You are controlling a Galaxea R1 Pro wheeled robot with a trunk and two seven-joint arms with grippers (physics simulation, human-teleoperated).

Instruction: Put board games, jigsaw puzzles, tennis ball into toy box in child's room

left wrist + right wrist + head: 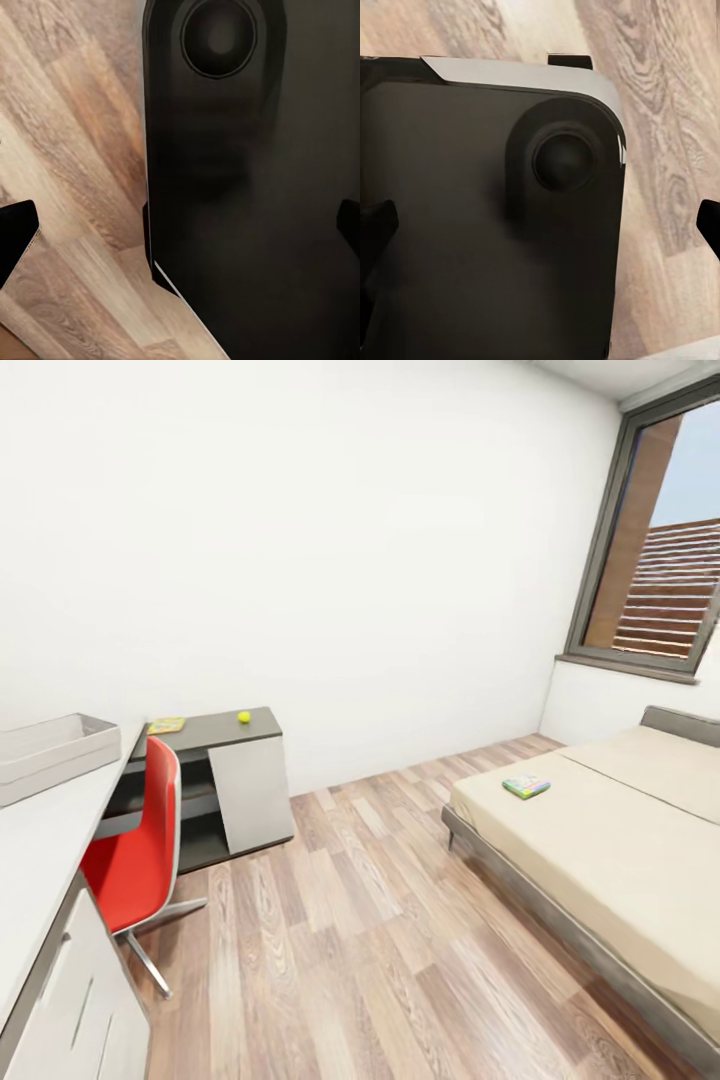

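Ball [244,717], puzzle [166,725] on table [200,734]; game [526,786] on bed [600,840] (bin [50,750] contents hidden). Both grippers spread, empty.

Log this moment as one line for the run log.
phase: on the way, nothing held | toy box on desk | tennis ball, puzzle on lower desk | game box on bed

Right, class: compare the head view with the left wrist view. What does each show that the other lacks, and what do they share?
Head view alone: the toy box on the light desk top, a tennis ball and a puzzle on the lower dark top, a red chair, a game box on the bed, a window.
Left wrist view alone: the robot's dark base close up and a dark fingertip of the left end effector.
Both: the wood plank floor.
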